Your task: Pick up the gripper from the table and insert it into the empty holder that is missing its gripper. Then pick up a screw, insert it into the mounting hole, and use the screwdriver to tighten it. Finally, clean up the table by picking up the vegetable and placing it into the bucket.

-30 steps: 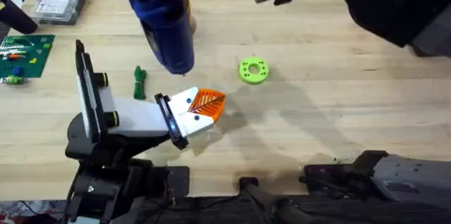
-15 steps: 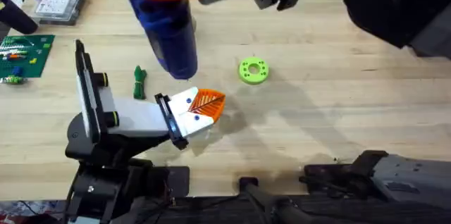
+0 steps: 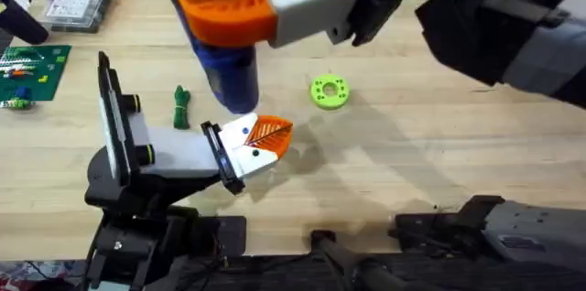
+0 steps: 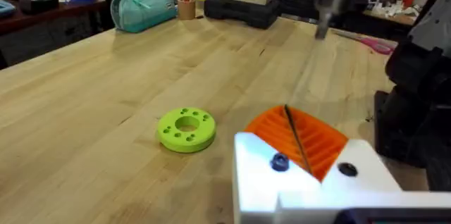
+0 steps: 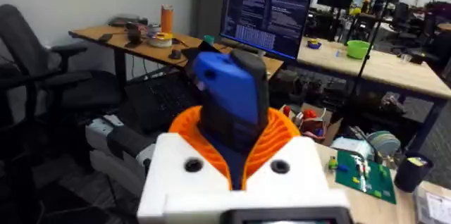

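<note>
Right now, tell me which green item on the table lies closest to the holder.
The vegetable, dark green and knobbly, just beside the holder. The lime-green disc with holes lies farther out.

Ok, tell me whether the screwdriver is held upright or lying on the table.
Upright and off the table: the right pincer is shut on the screwdriver, whose tip points down near the holder.

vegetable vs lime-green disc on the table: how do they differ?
Colour: the vegetable is dark green; the disc is bright lime green.
Shape: the vegetable is slim, elongated and knobbly; the disc is round and flat with a centre hole ringed by smaller holes.
Place: in the overhead view the vegetable lies close to the grey and black robot arm, left of the screwdriver; the disc sits to the screwdriver's right.
Both rest untouched on the table.
</note>
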